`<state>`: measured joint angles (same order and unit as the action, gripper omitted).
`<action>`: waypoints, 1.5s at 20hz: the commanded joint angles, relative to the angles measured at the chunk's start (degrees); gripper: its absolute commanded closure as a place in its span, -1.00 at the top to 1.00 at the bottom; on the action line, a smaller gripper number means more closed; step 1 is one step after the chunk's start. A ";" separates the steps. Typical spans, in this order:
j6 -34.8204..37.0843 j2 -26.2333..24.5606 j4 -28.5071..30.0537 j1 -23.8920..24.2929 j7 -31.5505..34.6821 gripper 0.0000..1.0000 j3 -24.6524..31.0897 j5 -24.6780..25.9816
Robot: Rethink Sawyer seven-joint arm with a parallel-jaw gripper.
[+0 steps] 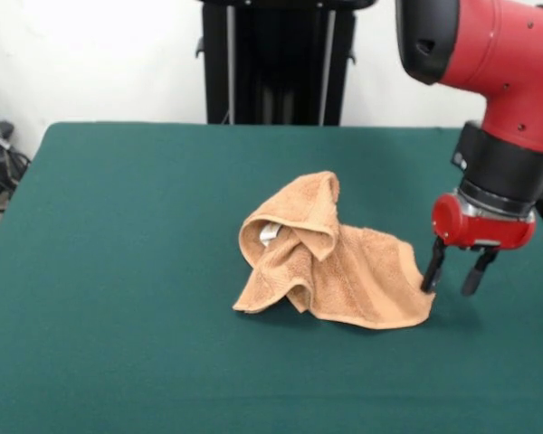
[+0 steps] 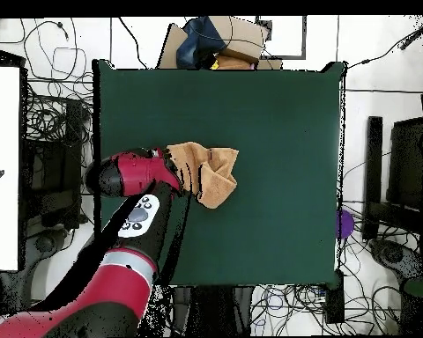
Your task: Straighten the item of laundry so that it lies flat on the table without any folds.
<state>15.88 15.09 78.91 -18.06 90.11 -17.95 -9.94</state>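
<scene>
From the front, we see the tan towel (image 1: 330, 262) bunched and folded near the middle of the green desk (image 1: 118, 271). The hand (image 1: 456, 268) is released, its fingers spread, one fingertip at the towel's edge. From overhead, the red arm (image 2: 131, 176) covers part of the towel (image 2: 211, 172).

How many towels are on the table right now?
1. The tan towel lies crumpled near the middle of the green table, beside the open gripper. Nothing suggests another beneath it.

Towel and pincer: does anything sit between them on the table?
Nothing visible does. The open pincer hangs right at the towel's flat corner, with only bare green table around them.
</scene>
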 commanded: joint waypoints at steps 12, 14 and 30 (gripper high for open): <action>1.83 -3.72 -1.49 -3.35 14.40 1.00 -6.43 -1.96; 1.99 -3.98 -1.83 -3.39 14.43 1.00 -6.60 -2.18; 5.77 -3.81 -2.34 -2.61 13.67 1.00 -5.11 -3.08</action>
<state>15.89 12.51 76.75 -21.20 90.11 -25.73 -10.10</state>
